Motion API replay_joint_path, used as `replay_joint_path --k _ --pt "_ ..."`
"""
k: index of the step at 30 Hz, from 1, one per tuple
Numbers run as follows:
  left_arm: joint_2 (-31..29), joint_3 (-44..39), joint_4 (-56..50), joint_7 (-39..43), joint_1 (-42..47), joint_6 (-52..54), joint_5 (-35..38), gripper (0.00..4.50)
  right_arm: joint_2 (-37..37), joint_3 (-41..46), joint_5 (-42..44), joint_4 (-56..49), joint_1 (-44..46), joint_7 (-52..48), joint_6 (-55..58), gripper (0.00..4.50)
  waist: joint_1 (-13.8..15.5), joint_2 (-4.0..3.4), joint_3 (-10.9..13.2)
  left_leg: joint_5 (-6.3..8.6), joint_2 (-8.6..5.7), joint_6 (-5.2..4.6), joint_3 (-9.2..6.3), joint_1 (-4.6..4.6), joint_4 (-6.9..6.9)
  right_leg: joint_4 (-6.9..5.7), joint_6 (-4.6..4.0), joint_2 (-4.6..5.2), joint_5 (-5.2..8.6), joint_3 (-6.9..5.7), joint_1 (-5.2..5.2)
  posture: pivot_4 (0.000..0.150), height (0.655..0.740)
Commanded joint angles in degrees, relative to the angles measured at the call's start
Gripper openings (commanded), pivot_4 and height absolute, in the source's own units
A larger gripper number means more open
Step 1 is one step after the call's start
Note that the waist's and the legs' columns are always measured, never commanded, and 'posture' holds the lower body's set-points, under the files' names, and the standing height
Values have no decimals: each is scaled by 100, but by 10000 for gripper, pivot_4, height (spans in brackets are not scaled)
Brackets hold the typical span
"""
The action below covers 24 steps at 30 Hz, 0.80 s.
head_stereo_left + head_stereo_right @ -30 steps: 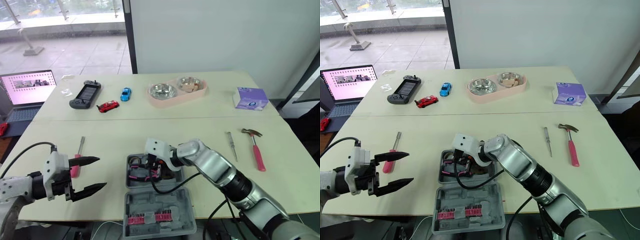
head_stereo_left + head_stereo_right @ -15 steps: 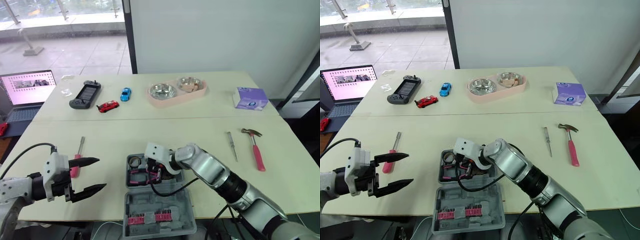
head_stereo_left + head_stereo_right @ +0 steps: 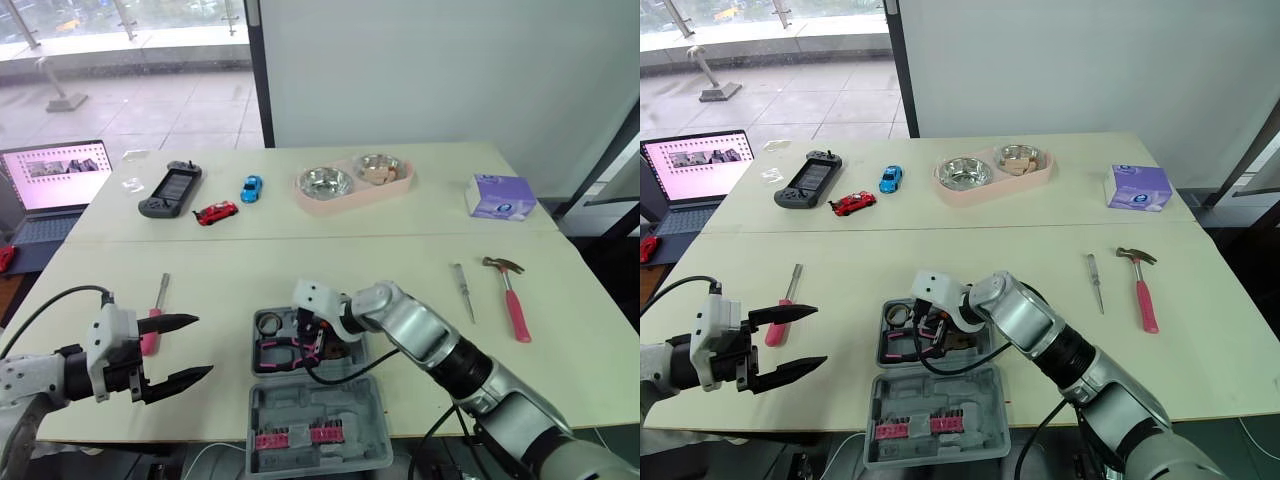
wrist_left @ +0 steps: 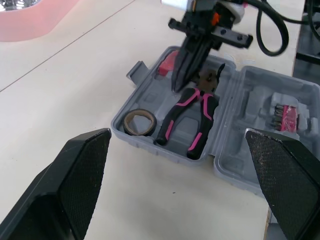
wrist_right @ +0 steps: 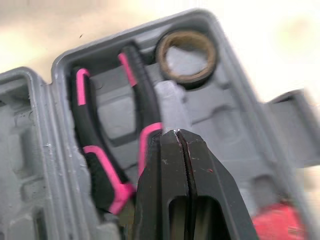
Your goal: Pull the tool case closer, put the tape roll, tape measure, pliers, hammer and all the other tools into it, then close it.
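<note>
Your right gripper [image 3: 929,333] has edged right over the grey plastic tool case [image 3: 940,390], shut and empty; grip the head-heavy pink-handled steel hammer [image 3: 1142,288], frame right, near its head.

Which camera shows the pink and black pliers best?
The left wrist view: the pliers lie almost whole in the tool case, beside the tape roll. In the right wrist view their handles show, partly behind the right claw. The eye views show them small, partly hidden.
</note>
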<state>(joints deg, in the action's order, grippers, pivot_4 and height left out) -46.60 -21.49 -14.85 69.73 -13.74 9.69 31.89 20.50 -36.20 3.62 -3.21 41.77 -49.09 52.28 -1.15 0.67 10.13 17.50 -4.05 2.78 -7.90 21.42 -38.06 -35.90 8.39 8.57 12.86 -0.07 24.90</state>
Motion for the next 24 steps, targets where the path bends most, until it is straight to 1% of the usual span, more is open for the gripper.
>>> replay_joint_path --k 1,8,17,24 --pt "-16 -33 -166 -23 -8 -36 29 45000 16 -11 90 -324 51 -147 77 250 -2 0 0 0 0 0 0 0 1 1 0 0 0 0 0 1500 7239" --pt "-7 -55 -194 -44 -54 -16 40 45000 155 -175 -40 -247 -131 -126 121 250 1 0 0 0 0 0 1 0 1 1 0 1 0 0 0 1500 7239" --pt "-5 -60 -217 -106 -54 -5 47 45000 442 -724 -529 582 -405 -134 -240 250 5 -1 -5 0 0 0 1 -10 1 2 0 1 0 0 -12 1500 7239" --pt "-11 -85 -233 -151 -82 -12 50 45000 646 -1179 -867 796 -540 -409 -297 250 18 2 -40 2 0 -3 -1 -30 5 17 1 1 1 -3 -39 1500 7239"
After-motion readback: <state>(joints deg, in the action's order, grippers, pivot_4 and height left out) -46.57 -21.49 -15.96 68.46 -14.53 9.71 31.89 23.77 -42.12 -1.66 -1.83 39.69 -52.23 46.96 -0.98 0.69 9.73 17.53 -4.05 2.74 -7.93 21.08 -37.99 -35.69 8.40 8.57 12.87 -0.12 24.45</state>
